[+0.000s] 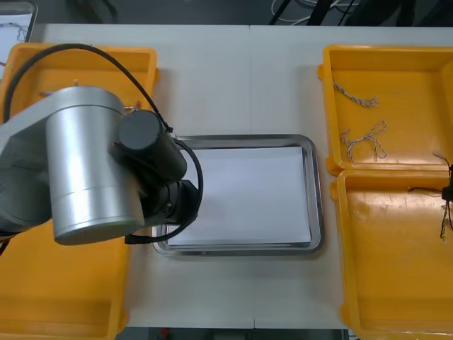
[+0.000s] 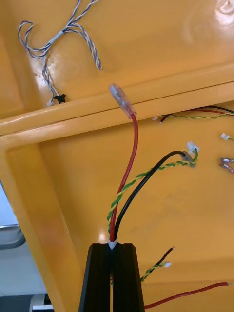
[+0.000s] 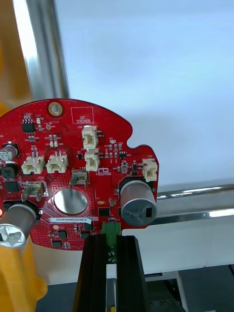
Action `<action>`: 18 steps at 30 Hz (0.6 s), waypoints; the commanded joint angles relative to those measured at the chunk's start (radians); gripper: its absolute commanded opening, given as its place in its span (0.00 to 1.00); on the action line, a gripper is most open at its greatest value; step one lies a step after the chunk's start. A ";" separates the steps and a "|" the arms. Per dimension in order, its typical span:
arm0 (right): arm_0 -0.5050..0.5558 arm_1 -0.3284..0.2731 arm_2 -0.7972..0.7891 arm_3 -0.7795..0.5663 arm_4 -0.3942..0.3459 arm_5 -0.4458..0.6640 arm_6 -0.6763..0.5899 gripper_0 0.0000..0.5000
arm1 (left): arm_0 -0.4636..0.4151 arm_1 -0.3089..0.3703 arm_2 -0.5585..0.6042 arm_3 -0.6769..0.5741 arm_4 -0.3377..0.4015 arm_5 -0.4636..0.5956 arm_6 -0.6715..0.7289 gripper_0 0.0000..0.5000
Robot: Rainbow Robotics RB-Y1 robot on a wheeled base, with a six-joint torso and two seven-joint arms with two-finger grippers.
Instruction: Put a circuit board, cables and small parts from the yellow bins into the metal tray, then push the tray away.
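A round red circuit board (image 3: 73, 175) sits in my left gripper (image 3: 113, 241), whose fingers are shut on the green connector at the board's edge. The board hangs over the left rim of the metal tray (image 3: 46, 58), which is white inside. From the front, my left arm (image 1: 92, 163) covers the tray's (image 1: 316, 191) left edge and hides the gripper. My right gripper (image 2: 113, 246) is over the near right yellow bin (image 2: 185, 195), shut on a cable bundle (image 2: 136, 141) of red, black and yellow-green wires whose free ends stand away from the fingers.
Twisted blue and white cables (image 1: 356, 95) lie in the far right bin (image 1: 396, 60). More cables (image 2: 195, 114) lie in the near right bin (image 1: 382, 283). Two yellow bins (image 1: 85, 57) sit under my left arm.
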 commanded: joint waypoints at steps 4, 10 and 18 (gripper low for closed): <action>-0.031 -0.153 0.034 -0.057 -0.103 0.007 0.047 0.00 | -0.054 -0.097 -0.131 0.097 -0.098 -0.087 0.062 0.00; -0.089 -0.206 0.138 -0.131 -0.126 0.007 0.075 0.00 | -0.055 -0.128 -0.211 0.150 -0.158 -0.121 0.073 0.00; -0.204 -0.211 0.267 -0.156 -0.198 0.007 0.101 0.00 | -0.057 -0.143 -0.288 0.235 -0.181 -0.201 0.087 0.00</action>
